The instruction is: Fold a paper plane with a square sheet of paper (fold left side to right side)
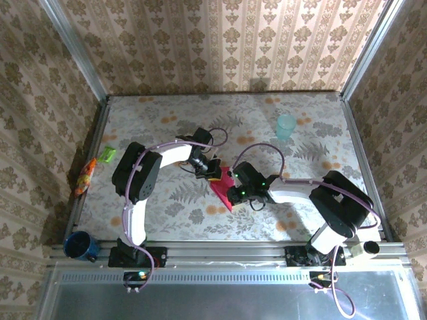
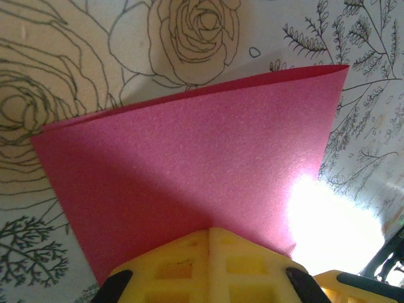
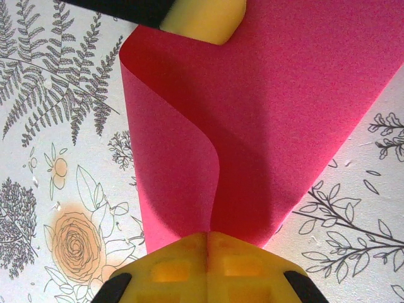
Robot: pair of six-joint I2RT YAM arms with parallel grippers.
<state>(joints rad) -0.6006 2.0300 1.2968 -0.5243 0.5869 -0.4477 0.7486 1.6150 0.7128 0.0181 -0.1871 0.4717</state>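
The sheet [image 1: 221, 193] is sitting near the middle of the surface [image 1: 167, 127], between the two arms, partly lifted and bent over on itself. In the left wrist view the sheet [image 2: 202, 170] is showing a folded top edge and spreading out in a broad wedge from the yellow fingers. In the right wrist view the sheet [image 3: 284, 95] is curling, one side rolling over in a soft loop with no pressed crease.

The left end effector [image 1: 213, 173] is gripping the sheet's far edge; its yellow fingers [image 2: 183, 265] are pressing together on the paper, so the left end effector [image 2: 209, 235] is clenched on it. The right end effector [image 1: 232, 194] is grasping the near side, and up close the right end effector [image 3: 208, 237] is pinching the sheet as well. A yellow finger of the left end effector [image 3: 202, 17] is touching the sheet's top edge there.

A teal cup [image 1: 285, 125] is standing well apart at the far right. Green and orange packets [image 1: 93, 167] are lying by the left rim, and a blue mug [image 1: 79, 245] is sitting at the near left corner.
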